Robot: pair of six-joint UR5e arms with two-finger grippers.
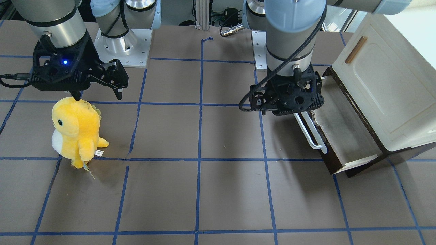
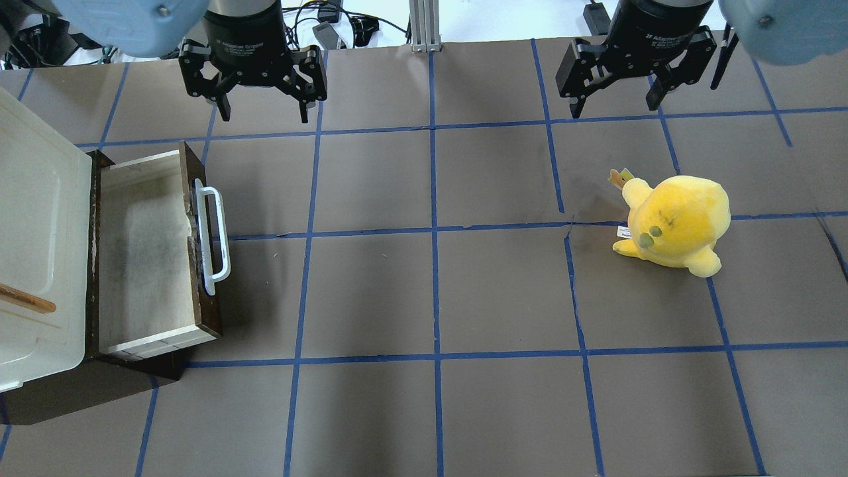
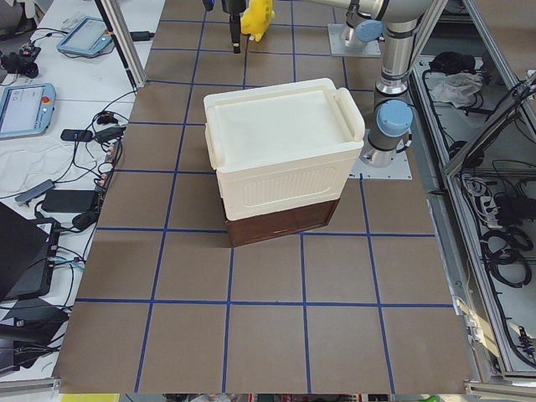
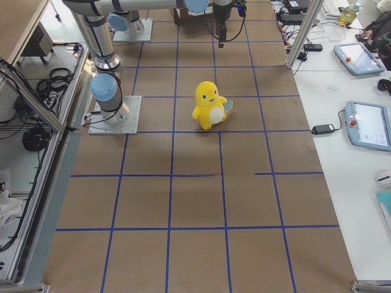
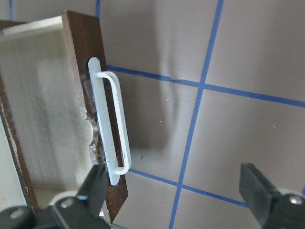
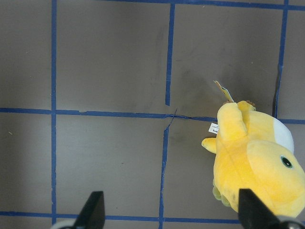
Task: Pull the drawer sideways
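The dark brown drawer [image 2: 142,252] stands pulled out of the cabinet, its pale wood inside showing and its white bar handle [image 2: 215,238] facing the table's middle. It also shows in the front view [image 1: 340,132] with the handle [image 1: 311,131]. My left gripper [image 2: 265,116] is open and empty, raised above the table by the handle's far end. In the left wrist view the handle [image 5: 112,124] lies below and ahead of one finger [image 5: 95,186], apart from it. My right gripper [image 2: 613,109] is open and empty, raised near the plush.
The cream-white cabinet [image 2: 33,252] with a small wooden handle [image 2: 26,299] sits over the drawer at the table's left end. A yellow plush toy [image 2: 676,222] stands on the right half, also in the right wrist view [image 6: 257,162]. Blue tape lines grid the brown table.
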